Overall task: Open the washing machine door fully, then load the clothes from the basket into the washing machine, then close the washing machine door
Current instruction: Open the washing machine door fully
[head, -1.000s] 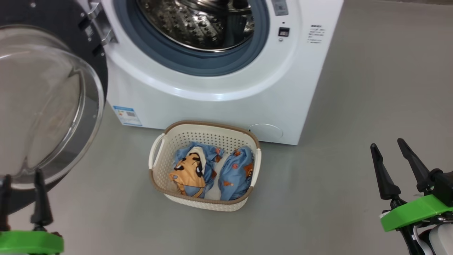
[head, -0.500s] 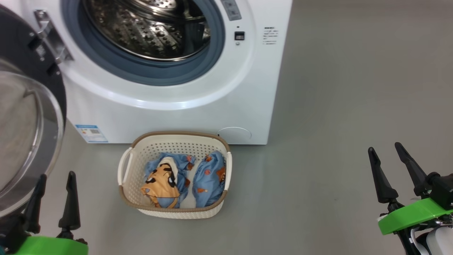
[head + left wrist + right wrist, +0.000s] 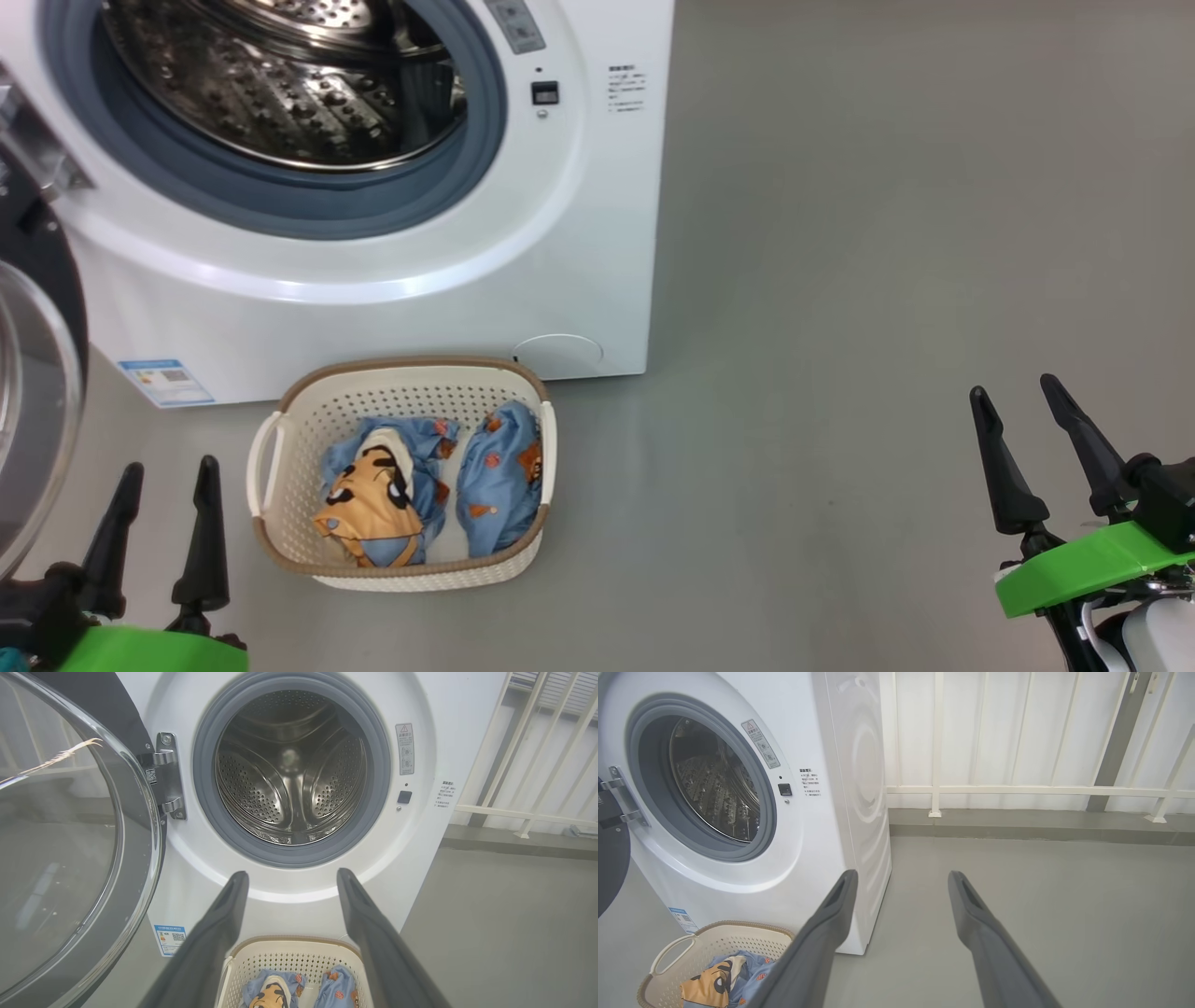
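1. In front of the washing machine (image 3: 373, 308), close against the bottom of its front panel, the basket (image 3: 401, 362) sits on the grey floor (image 3: 840, 280).
2. The clothes (image 3: 373, 495) lie in the basket as two blue bundles side by side. The one with the orange cartoon face is toward the machine's hinge side.
3. The door (image 3: 70, 858) is swung wide on the hinge at the machine's edge, with its glass bowl bulging outward. The steel drum (image 3: 289, 770) and its grey-blue seal (image 3: 205, 779) are uncovered.
4. A small blue label (image 3: 166, 381) is at the machine's lower corner, below the hinge.
5. The left gripper (image 3: 171, 464) hovers in front of the machine on the door side, just beside the basket but not touching it. Its fingers are spread with only air between them.
6. The right gripper (image 3: 1012, 385) is well away from the machine, beyond its far corner and over bare floor. Its fingers are spread too and grip nothing.
7. A white railing (image 3: 1017, 788) runs along the wall behind the machine.
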### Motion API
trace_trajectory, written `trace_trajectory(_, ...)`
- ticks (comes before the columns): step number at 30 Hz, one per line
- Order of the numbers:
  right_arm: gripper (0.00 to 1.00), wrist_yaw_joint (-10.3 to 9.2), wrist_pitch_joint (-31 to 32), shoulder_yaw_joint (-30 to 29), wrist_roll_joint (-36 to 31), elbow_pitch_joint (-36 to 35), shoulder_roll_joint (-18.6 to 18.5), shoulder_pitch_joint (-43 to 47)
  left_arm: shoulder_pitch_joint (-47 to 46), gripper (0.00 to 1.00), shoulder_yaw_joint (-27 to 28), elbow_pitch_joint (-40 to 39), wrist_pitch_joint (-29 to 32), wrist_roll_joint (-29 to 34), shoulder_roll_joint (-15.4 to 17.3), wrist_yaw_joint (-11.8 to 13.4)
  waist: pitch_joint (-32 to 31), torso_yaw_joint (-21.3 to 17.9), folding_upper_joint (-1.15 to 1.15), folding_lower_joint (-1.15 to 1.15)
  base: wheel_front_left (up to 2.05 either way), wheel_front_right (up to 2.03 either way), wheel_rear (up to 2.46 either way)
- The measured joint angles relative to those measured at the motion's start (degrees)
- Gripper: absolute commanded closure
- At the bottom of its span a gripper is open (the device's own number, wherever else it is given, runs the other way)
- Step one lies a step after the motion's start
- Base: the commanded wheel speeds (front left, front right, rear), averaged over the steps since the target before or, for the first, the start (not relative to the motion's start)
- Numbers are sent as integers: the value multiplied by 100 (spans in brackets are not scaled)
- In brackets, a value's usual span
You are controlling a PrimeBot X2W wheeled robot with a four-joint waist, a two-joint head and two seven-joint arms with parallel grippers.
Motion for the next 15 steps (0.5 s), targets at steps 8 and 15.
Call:
trace_trajectory(8, 0, 0, 0, -49, -1, -2, 22, 0, -1, 0, 42, -42, 0, -192, -7, 0, 28, -147, 0, 0, 0, 0, 0)
trace_trajectory(15, 0, 0, 0, -87, -1, -3, 43, -1, -1, 0, 11, -45, 0, -201, 0, 0, 59, -177, 0, 0, 0, 0, 0)
